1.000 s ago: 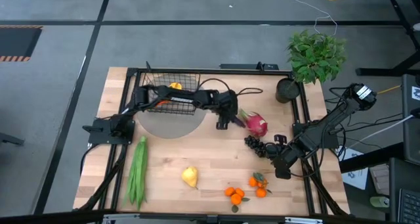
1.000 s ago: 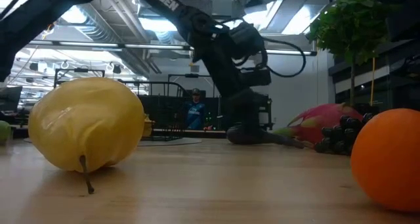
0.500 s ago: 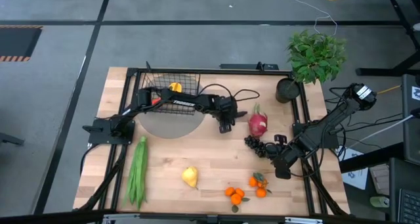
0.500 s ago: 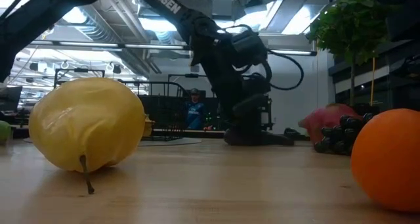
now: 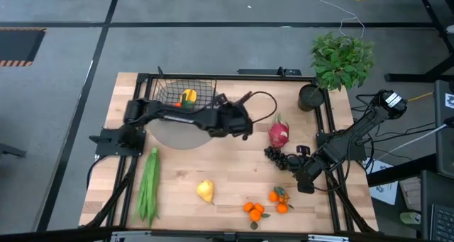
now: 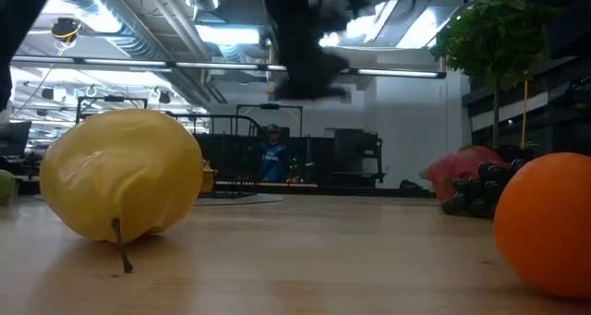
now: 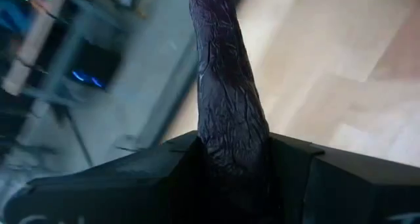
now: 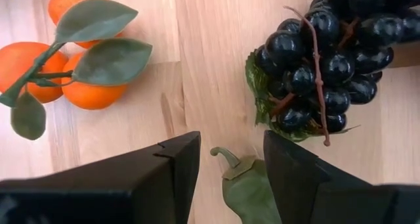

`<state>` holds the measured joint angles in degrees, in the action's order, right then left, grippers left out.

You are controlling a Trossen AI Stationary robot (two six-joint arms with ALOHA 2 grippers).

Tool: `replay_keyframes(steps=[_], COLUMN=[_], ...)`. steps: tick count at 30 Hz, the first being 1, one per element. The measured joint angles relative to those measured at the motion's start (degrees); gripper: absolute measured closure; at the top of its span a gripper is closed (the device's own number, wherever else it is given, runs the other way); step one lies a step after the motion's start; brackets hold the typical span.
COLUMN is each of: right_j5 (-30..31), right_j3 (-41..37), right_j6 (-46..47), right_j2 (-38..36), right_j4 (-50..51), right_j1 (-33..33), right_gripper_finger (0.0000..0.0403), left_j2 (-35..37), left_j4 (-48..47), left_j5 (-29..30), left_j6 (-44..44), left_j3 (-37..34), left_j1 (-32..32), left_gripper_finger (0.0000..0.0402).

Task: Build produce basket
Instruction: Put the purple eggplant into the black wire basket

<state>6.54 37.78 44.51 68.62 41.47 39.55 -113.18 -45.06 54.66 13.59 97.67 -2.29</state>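
One yellow pepper (image 5: 188, 96) in basket (image 5: 202, 90)

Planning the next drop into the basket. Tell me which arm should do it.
Left. The left gripper is shut on the eggplant and sits beside the basket. The right gripper is open, low by the grapes at the table's right side.

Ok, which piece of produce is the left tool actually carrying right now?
The eggplant, dark purple and wrinkled, clamped in the left tool; all other loose produce lies on the table.
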Motion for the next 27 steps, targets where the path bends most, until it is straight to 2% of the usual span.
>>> replay_keyframes(steps=[2, 5, 9, 14, 18, 23, 27], right_j5=[0.0, 0.0, 0.0, 0.0, 0.0, 0.0, 0.0], right_j3=[0.0, -0.2, -0.3, -0.4, -0.4, -0.4, -0.4], right_j6=[0.2, 0.2, 0.2, 0.2, 0.2, 0.1, 0.0], right_j2=[0.0, 0.0, 0.0, 0.0, 0.0, 0.0, 0.0], right_j4=[0.0, 0.0, -0.1, -0.4, -0.5, -0.5, -0.4], right_j1=[0.0, 0.0, 0.0, 0.0, 0.0, 0.0, 0.0], right_gripper_finger=[0.0247, 0.0247, 0.0247, 0.0247, 0.0247, 0.0247, 0.0247], left_j2=[2.4, 6.6, 11.5, 13.8, 13.9, 13.2, 12.5], left_j4=[-4.5, -14.2, -28.4, -44.7, -43.9, -41.8, -42.5], left_j5=[6.3, 7.4, -0.4, -11.1, -10.8, -15.9, -16.8], left_j6=[1.1, 2.8, 2.5, 2.3, 0.0, -1.3, -6.5], left_j3=[0.1, 0.0, 0.1, 0.0, 0.0, 0.0, 0.0], left_j1=[-1.8, -2.3, 0.7, 8.8, 14.4, 17.6, 17.0], left_gripper_finger=[0.0299, 0.0299, 0.0299, 0.0299, 0.0291, 0.0203, 0.0165])
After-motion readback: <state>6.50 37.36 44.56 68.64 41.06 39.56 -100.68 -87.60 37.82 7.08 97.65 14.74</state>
